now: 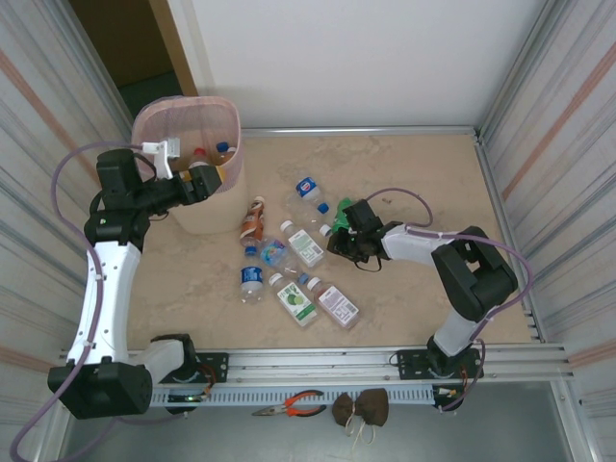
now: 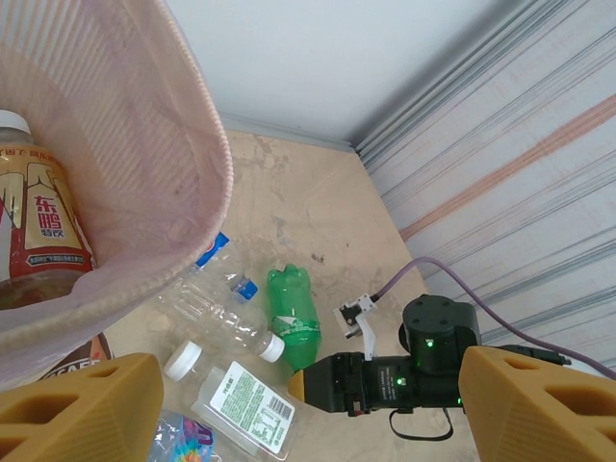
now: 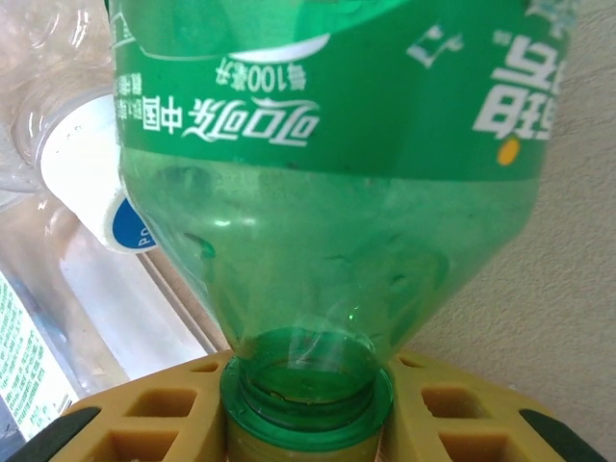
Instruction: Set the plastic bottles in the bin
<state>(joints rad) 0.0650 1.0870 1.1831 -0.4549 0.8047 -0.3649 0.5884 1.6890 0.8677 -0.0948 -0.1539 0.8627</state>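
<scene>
The right pincer (image 3: 308,428) is closing on the neck of the green bottle (image 3: 327,192), which sits between the yellow fingers (image 3: 144,414). The bottle lies low on the table (image 1: 414,173). The left pincer (image 2: 308,409) stands wide apart with nothing between its orange fingers (image 2: 82,409), hovering at the rim of the bin (image 2: 144,144). The overhead view places the bin at the far left of the table, with the other loose bottles (image 1: 289,274) scattered between the two arms. The left wrist view looks into the bin, where a brown tea bottle (image 2: 43,231) with a white cap stands, and across to the right pincer at the green bottle's end
</scene>
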